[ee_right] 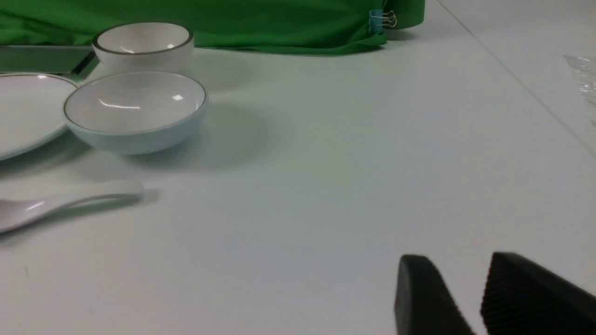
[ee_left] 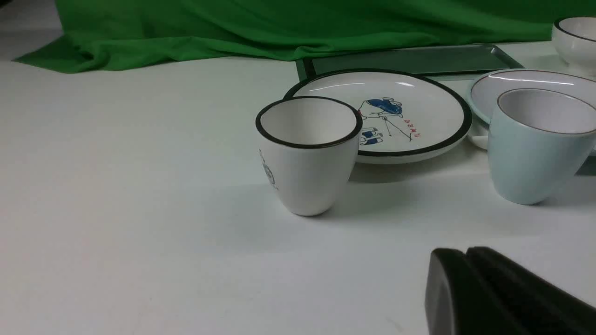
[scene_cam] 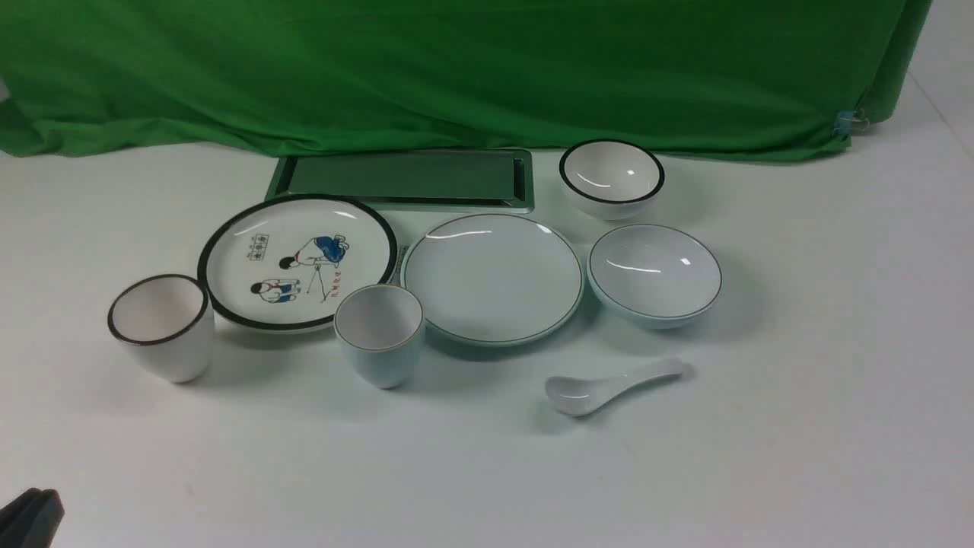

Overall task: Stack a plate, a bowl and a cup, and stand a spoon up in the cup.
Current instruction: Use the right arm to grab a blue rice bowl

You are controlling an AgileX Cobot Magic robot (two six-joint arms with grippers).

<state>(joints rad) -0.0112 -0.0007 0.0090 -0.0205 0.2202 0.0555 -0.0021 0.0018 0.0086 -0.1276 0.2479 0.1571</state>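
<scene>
The pale blue-green plate (scene_cam: 493, 278) lies flat at the table's middle. Right of it sits the shallow pale blue bowl (scene_cam: 654, 274) (ee_right: 136, 109). The pale blue cup (scene_cam: 379, 333) (ee_left: 535, 146) stands upright at the plate's front left. The white spoon (scene_cam: 612, 387) (ee_right: 65, 204) lies on the table in front of the bowl, handle pointing right. My left gripper (scene_cam: 34, 514) (ee_left: 465, 253) is shut on nothing, low at the near left, well short of the cup. My right gripper (ee_right: 458, 263) is open and empty, out of the front view, to the right of the spoon.
A white cup with a black rim (scene_cam: 163, 326) stands at the left. A cartoon plate with a black rim (scene_cam: 297, 260) lies behind it. A small black-rimmed white bowl (scene_cam: 611, 176) and a metal tray (scene_cam: 403, 179) sit at the back, before a green cloth (scene_cam: 456, 68).
</scene>
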